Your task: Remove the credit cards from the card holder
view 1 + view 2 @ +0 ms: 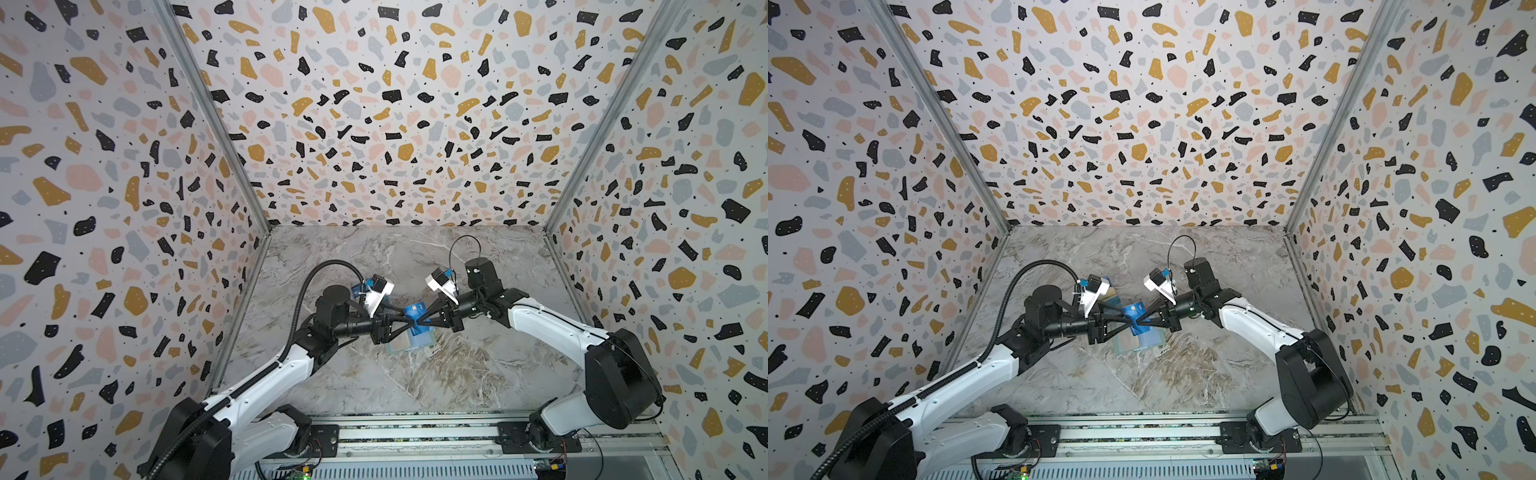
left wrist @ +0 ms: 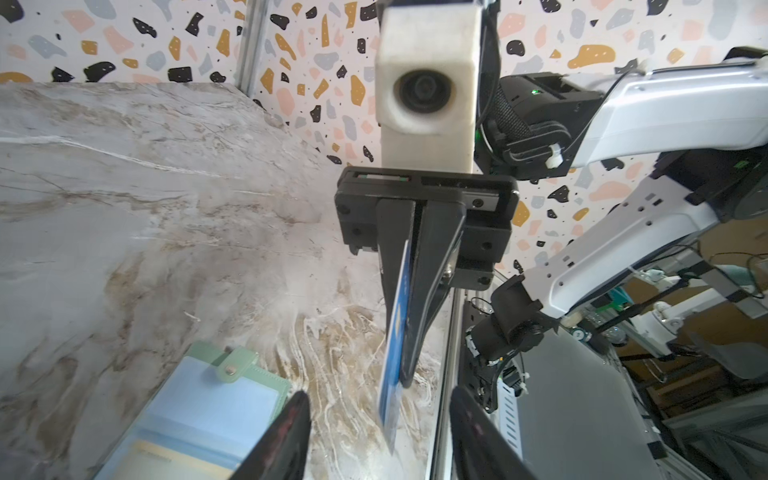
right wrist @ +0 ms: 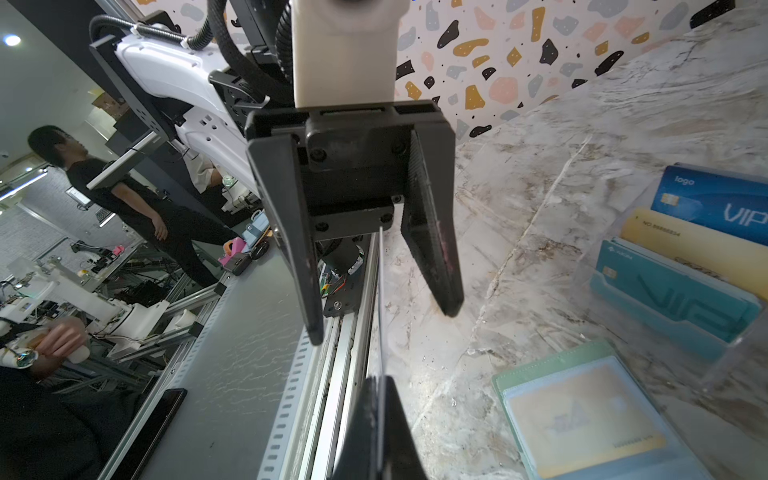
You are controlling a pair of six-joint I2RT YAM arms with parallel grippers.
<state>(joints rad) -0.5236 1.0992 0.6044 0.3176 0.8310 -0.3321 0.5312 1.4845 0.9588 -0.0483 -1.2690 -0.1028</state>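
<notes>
Right gripper (image 2: 404, 374) fingers are clamped on the blue card (image 1: 415, 312), holding it on edge above the marble surface (image 1: 457, 374). Left gripper (image 3: 382, 322) fingers stand apart on either side of that card, not touching it. In both top views the card holder (image 3: 548, 360) lies open at the card's 6 o'clock, with a tan-gold card (image 3: 582, 419) in its sleeve

Soft even light filling the scene, faint shadows lying on the marble table (image 1: 415, 374), walls (image 1: 104, 208) bowing at the top views' edges, wrist views' nearest foreground blurring, ceiling lamp (image 3: 11, 40) glaring.
</notes>
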